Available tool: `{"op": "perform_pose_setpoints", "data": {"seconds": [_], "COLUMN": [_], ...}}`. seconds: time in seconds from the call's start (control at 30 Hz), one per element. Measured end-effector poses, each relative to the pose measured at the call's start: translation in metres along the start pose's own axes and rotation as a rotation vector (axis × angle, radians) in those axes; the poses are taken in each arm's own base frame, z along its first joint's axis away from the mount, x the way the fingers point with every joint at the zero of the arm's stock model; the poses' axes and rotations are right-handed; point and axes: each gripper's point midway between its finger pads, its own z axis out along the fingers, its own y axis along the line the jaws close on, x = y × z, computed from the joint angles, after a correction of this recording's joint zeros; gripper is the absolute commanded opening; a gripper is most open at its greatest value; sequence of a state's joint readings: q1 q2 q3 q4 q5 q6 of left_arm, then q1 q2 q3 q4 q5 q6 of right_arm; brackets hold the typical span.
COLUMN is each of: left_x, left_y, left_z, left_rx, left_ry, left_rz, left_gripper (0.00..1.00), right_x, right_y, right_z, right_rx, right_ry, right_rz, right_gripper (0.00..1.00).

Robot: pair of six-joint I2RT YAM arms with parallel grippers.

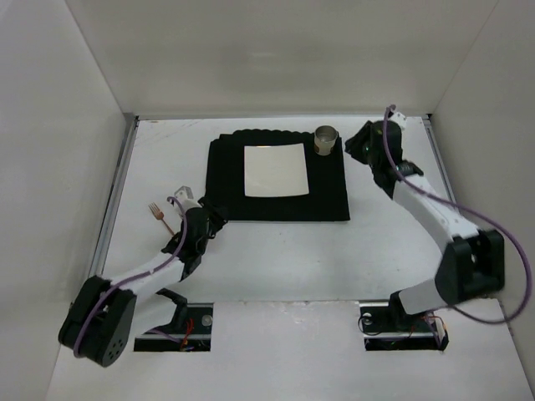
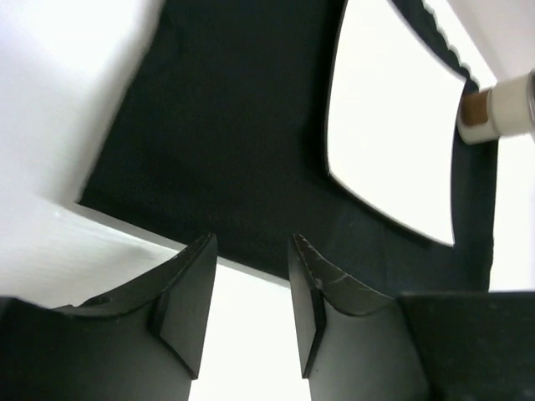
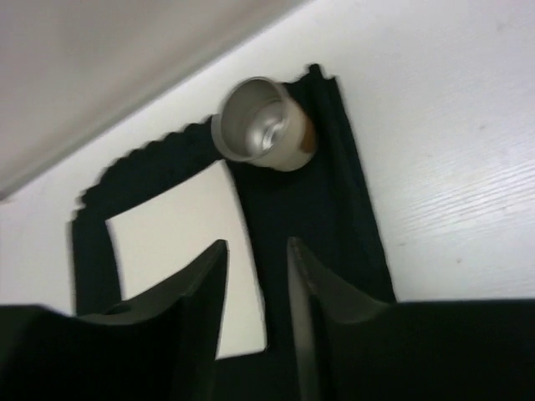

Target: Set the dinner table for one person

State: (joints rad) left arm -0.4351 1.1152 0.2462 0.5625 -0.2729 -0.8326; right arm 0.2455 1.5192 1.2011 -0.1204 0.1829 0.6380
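The white dinner table (image 1: pixel 284 259) carries a black cloth mat (image 1: pixel 326 196) with a white square plate (image 1: pixel 275 170) on it. A metal cup (image 1: pixel 325 139) stands on the mat's far right corner. A copper-coloured fork (image 1: pixel 158 213) lies on the table left of the mat. My left gripper (image 1: pixel 215 219) is open and empty at the mat's near left corner, right of the fork. In the left wrist view its jaws (image 2: pixel 251 242) frame the mat edge (image 2: pixel 226 142). My right gripper (image 1: pixel 357 147) is open and empty just right of the cup (image 3: pixel 261 125).
White walls border the table on the left, back and right. The plate (image 2: pixel 393 142) and cup (image 2: pixel 501 109) show ahead in the left wrist view. The right wrist view (image 3: pixel 257 246) shows the plate (image 3: pixel 175 242) and mat (image 3: pixel 334 209) below.
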Motion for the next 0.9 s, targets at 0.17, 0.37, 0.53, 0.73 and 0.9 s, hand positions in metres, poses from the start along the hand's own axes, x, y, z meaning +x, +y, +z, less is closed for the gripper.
{"op": "perform_pose_setpoints", "data": {"seconds": [0.17,0.37,0.53,0.73,0.9], "left_x": [-0.045,-0.058,-0.026,-0.011,-0.008], "left_y": [-0.010,0.025,0.073,0.097,0.104], "left_z": [-0.026,-0.048,-0.061,-0.071,-0.071], "left_rx": [-0.050,-0.239,-0.430,-0.533,-0.569], "left_ry": [-0.114,-0.127,0.011,0.065,0.074], "left_rz": [0.055,0.141,0.224,0.256,0.275], "left_gripper": [0.44,0.39,0.37,0.37,0.36], "right_x": [0.041,0.113,0.143,0.138,0.139], "right_y": [0.039,0.027,0.012,0.005,0.011], "right_z": [-0.097,-0.117,-0.125,-0.123,-0.122], "right_rx": [-0.249,-0.302,-0.311,-0.309,-0.334], "right_ry": [-0.079,0.023,0.064,0.036,0.039], "right_rz": [-0.015,-0.080,-0.120,-0.101,-0.097], "right_gripper": [0.10,0.19,0.23,0.24,0.25]}}
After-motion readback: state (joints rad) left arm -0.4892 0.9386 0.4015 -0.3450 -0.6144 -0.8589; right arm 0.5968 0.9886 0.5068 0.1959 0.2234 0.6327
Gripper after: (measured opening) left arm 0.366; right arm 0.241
